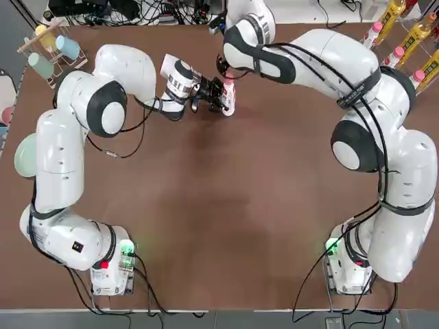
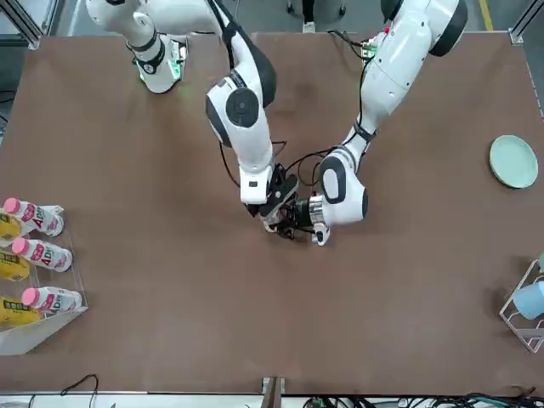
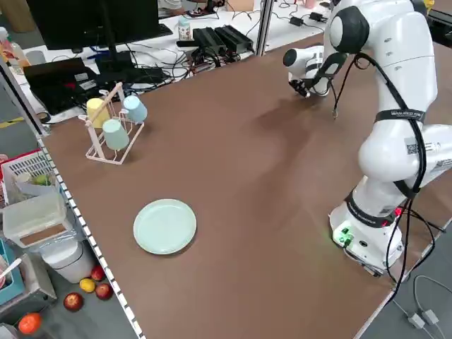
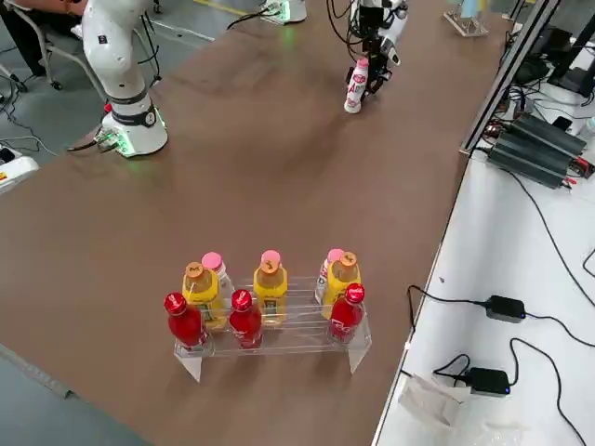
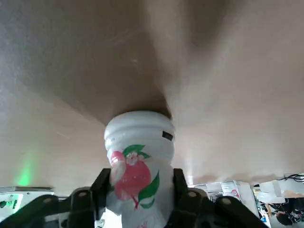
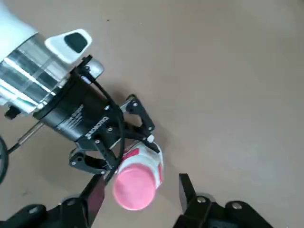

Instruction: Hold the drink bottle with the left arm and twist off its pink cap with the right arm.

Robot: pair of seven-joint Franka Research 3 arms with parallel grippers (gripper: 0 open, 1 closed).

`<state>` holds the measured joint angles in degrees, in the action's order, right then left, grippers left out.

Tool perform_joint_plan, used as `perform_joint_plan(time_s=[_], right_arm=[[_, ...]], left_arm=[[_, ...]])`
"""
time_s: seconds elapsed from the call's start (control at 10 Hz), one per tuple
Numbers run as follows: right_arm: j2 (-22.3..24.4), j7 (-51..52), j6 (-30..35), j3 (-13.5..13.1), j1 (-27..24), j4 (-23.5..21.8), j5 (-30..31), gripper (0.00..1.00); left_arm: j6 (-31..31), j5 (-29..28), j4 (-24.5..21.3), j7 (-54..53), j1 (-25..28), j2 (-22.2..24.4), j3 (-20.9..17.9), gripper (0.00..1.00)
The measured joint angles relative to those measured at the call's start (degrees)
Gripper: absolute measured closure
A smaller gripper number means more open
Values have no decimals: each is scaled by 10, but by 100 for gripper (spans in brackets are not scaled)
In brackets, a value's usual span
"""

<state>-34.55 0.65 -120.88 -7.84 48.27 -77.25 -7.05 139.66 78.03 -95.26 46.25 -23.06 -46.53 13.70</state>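
Note:
The drink bottle (image 1: 229, 103) stands upright at the far middle of the table, white with a red-and-green label (image 5: 137, 173). My left gripper (image 1: 221, 98) comes in level from the side and is shut on the bottle's body, one black finger (image 5: 99, 187) on each side. The pink cap (image 6: 135, 186) sits on the bottle's top. My right gripper (image 6: 140, 190) hangs straight above it, open. Its fingers (image 6: 95, 194) flank the cap with a small gap on both sides. In the right side view the bottle (image 4: 356, 88) shows below both grippers.
A clear rack of red, yellow and pink-capped bottles (image 4: 270, 307) stands at the table's far right corner (image 1: 405, 38). A cup rack (image 1: 51, 44) and a pale green plate (image 1: 24, 154) are on the left side. Black cables trail from both arms.

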Motion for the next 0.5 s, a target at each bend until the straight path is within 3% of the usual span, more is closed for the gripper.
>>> perform_joint_plan(time_s=[0.5], right_arm=[[-11,2,0,-2,8,-4,5,28]], left_arm=[[0,0,0,0,1,0,0,43]])
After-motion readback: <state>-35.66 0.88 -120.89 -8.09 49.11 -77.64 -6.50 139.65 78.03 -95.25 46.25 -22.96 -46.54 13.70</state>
